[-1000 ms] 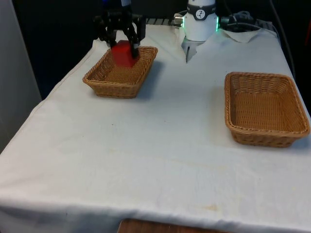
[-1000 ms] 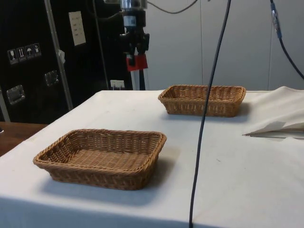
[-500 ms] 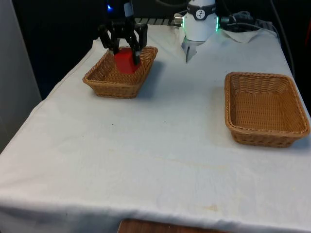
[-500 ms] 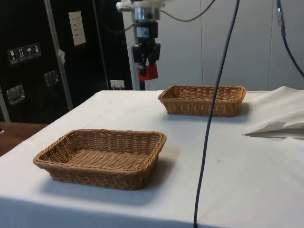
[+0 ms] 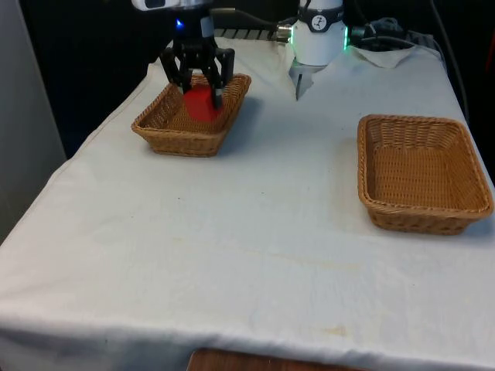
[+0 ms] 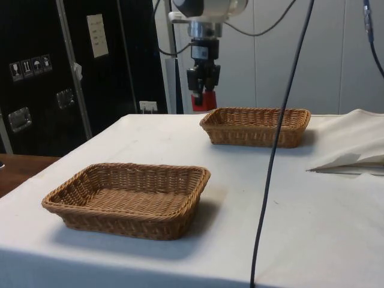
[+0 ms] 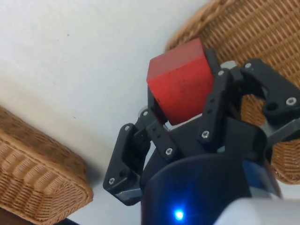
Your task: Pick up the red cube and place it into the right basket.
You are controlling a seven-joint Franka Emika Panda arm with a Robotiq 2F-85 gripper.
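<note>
While the black two-finger gripper [image 5: 199, 86] hangs above the far wicker basket [image 5: 158, 124] on the front view's left, it clasps the red cube [image 5: 199, 102]. A second rectangular wicker basket [image 5: 424, 213] sits well apart on the front view's right.

A second wicker basket [image 5: 421, 171] sits on the white cloth [image 5: 255, 232].
</note>
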